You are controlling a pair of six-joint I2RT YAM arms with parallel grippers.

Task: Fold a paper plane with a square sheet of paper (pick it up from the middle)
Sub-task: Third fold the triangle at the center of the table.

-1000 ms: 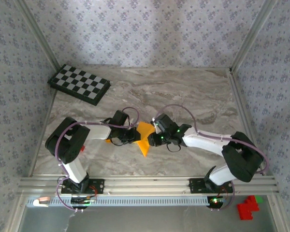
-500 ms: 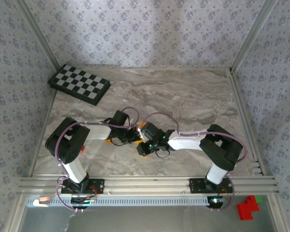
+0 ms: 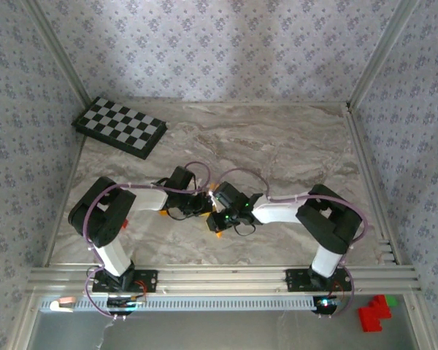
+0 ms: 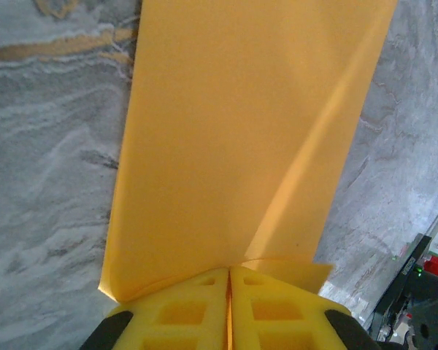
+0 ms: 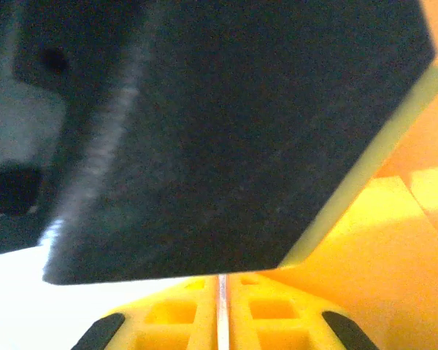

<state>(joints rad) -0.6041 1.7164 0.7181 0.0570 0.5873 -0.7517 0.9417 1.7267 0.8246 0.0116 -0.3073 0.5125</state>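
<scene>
The square sheet of paper (image 4: 233,131) lies on the marble table top (image 4: 51,146) at the middle of the workspace, already creased narrower, with a diagonal fold line running across its right half. From above only small orange bits peek out around the two wrists. We judge the step in hand to be setting a fold. To do it well we would keep one end of the sheet anchored and press flat along the crease without dragging the thin paper sideways. We would also mind the crowding, since the two wrists sit just beside each other. The left gripper (image 4: 229,292) has its yellow fingers clenched together on the near edge of the sheet, pinching it. The right gripper (image 5: 220,299) has its fingers closed too, with only a hairline slit between them. We cannot tell whether any paper is caught there. A dark housing (image 5: 204,131), most likely the other wrist, looms right in front of it, with orange paper (image 5: 394,240) just to its right.
</scene>
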